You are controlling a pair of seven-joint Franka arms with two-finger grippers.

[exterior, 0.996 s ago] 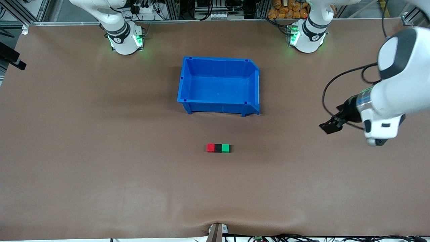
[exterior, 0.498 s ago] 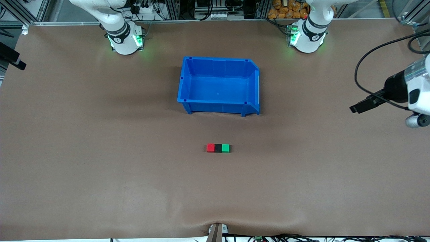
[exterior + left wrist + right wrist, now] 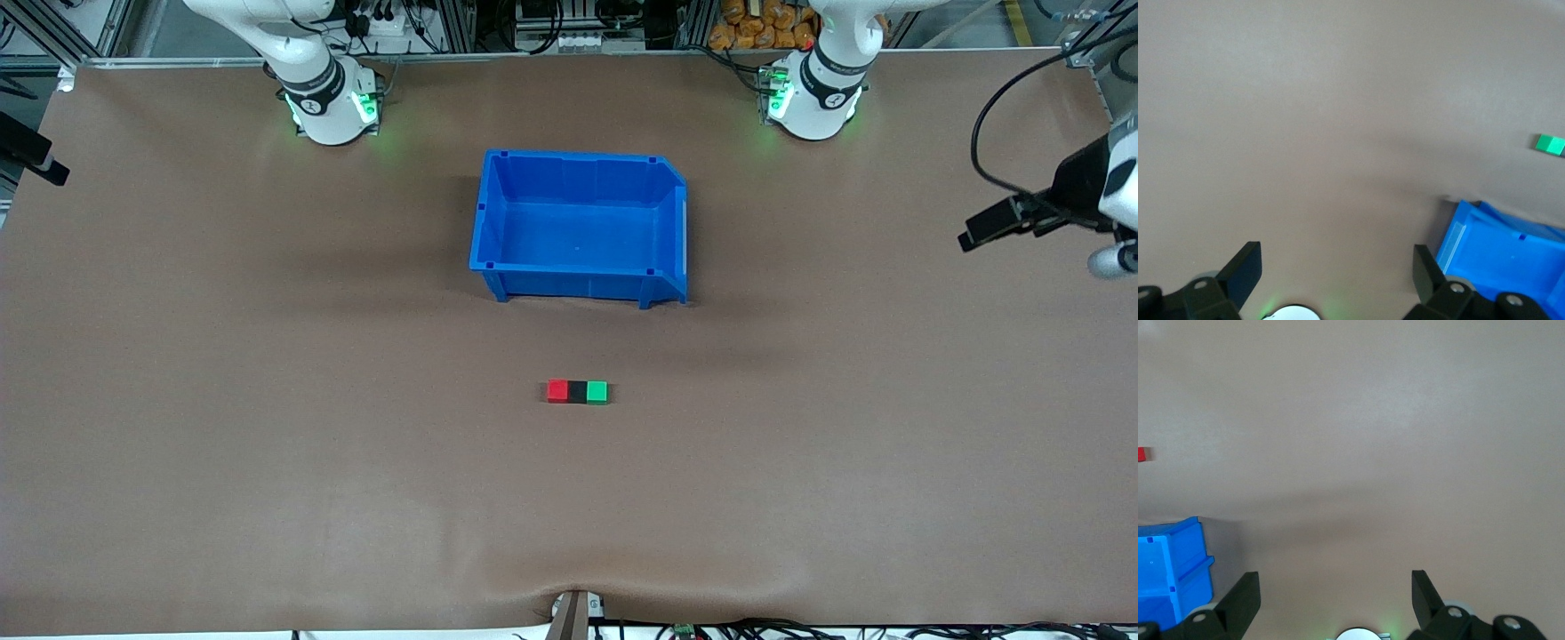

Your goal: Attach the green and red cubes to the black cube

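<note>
The red cube (image 3: 557, 391), black cube (image 3: 578, 392) and green cube (image 3: 597, 392) lie pressed together in one row on the brown table, black in the middle, nearer the front camera than the blue bin (image 3: 578, 283). My left gripper (image 3: 989, 228) hangs open and empty in the air at the left arm's end of the table; its wrist view shows the green cube (image 3: 1550, 144) well away from its gripper (image 3: 1336, 267). My right gripper (image 3: 1336, 590) shows partly at the front view's left edge, open and empty above bare table; the red cube (image 3: 1141, 455) shows at its wrist view's edge.
The blue bin (image 3: 1498, 260) stands empty mid-table between the cube row and the arm bases. The left arm's base (image 3: 813, 98) and right arm's base (image 3: 329, 102) glow green along the table's back edge. A black cable (image 3: 987, 133) loops by the left wrist.
The left arm has pulled back and up toward its end of the table, away from the cube row. The three cubes and the bin have not moved.
</note>
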